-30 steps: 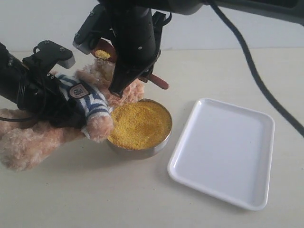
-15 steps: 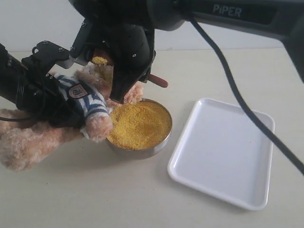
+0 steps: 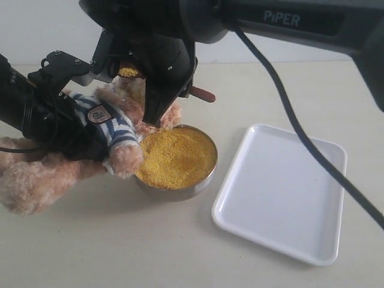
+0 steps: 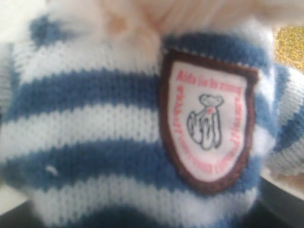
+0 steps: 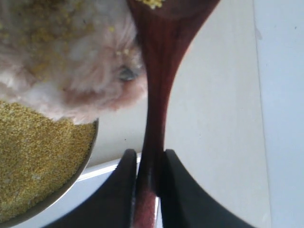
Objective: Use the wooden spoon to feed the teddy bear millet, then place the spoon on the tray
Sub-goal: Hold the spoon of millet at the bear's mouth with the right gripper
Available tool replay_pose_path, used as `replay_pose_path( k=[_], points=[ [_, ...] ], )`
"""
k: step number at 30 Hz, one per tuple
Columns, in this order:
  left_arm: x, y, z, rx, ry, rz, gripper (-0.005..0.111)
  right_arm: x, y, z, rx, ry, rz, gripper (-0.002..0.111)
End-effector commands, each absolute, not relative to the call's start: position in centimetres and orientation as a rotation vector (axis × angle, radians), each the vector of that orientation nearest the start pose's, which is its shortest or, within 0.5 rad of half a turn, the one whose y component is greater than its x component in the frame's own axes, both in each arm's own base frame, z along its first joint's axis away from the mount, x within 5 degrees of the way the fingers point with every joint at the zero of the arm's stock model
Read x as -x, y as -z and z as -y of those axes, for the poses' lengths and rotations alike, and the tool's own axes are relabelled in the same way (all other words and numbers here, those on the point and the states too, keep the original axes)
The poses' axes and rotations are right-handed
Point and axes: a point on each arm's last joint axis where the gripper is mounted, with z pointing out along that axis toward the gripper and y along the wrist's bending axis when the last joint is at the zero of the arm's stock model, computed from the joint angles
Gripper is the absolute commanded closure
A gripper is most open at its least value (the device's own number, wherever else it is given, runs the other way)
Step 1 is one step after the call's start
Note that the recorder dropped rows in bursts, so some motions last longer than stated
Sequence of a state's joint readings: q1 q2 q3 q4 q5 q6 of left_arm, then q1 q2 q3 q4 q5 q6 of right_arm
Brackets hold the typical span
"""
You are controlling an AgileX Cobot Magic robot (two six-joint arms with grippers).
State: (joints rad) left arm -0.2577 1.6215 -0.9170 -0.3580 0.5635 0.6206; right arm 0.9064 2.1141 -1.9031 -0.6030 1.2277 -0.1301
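The teddy bear (image 3: pixel 117 129) lies on its back at the left, its striped shirt and chest badge (image 4: pixel 209 118) filling the left wrist view. My left gripper (image 3: pixel 81 120) is shut on the bear's torso. The right gripper (image 5: pixel 147 164) is shut on the slim handle of the wooden spoon (image 5: pixel 156 95). The spoon's bowl (image 3: pixel 128 71) carries millet and hovers just over the bear's head (image 5: pixel 71 71), where loose grains stick to the fur. More millet (image 3: pixel 177 157) fills the steel bowl beside the bear's arm. The white tray (image 3: pixel 282 192) lies to the right.
The steel bowl (image 3: pixel 180 193) touches the bear's paw and stands a finger's width from the tray's near corner. The right arm's black cable (image 3: pixel 312 150) hangs over the tray. Pale tabletop (image 3: pixel 150 252) runs along the front.
The right arm has swung a little left and the spoon's handle end has risen, while the loaded bowl stays by the bear's head. The bear and left arm have not moved.
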Motion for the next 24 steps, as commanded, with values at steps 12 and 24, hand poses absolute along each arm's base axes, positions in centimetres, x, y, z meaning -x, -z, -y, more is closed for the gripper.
replay_pose_path(
  k=[12, 24],
  points=[
    [-29.5, -19.9, 9.7, -0.800, 0.234, -2.540, 0.103, -32.3, -26.7, -32.4, 1.447, 0.727, -2.140, 0.109],
    [-29.5, -19.9, 9.7, -0.791, 0.234, -2.539, 0.103, -31.5, -27.3, -33.3, 1.483, 0.826, -2.023, 0.109]
  ],
)
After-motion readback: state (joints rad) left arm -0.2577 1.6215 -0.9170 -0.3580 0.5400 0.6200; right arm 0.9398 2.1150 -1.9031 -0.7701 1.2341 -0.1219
